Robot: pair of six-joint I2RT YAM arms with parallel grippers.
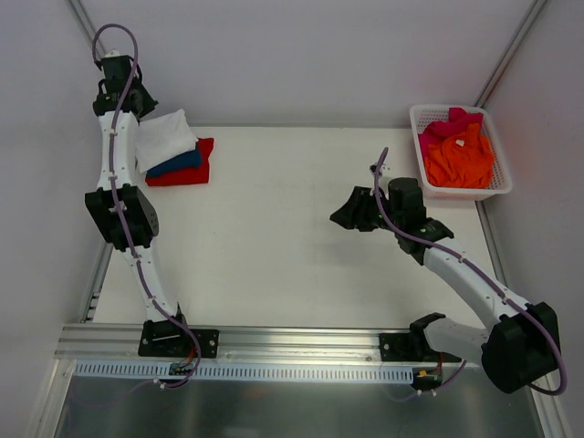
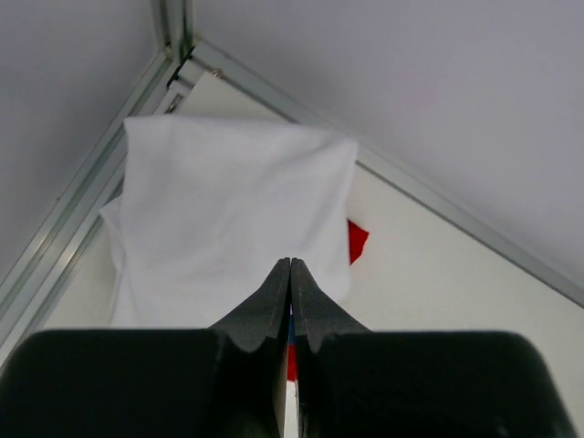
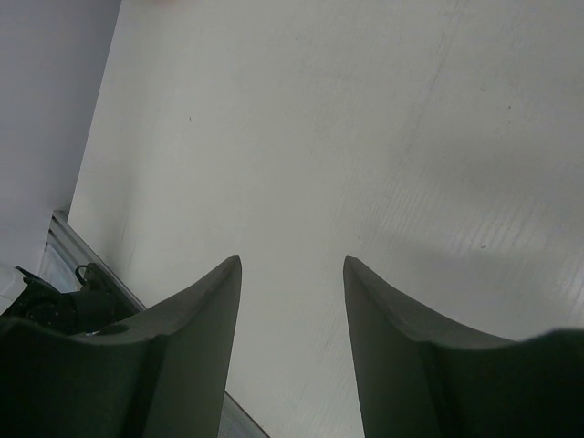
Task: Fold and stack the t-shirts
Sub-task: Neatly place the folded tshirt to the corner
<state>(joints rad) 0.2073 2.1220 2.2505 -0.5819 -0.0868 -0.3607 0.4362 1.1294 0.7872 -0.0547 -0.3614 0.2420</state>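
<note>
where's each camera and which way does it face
top external: above and behind, looking down on the table; left arm and right arm show.
left wrist: on left arm, facing the white t-shirt past shut left end effector.
right wrist: on right arm, facing the table past open right end effector.
shared: top and left wrist see the white t-shirt.

We've got the folded stack (image 1: 172,146) just ahead of our left claw (image 2: 290,264). Behind our right claw (image 3: 292,261), loose shirts (image 1: 461,155) lie in the basket (image 1: 464,192).
</note>
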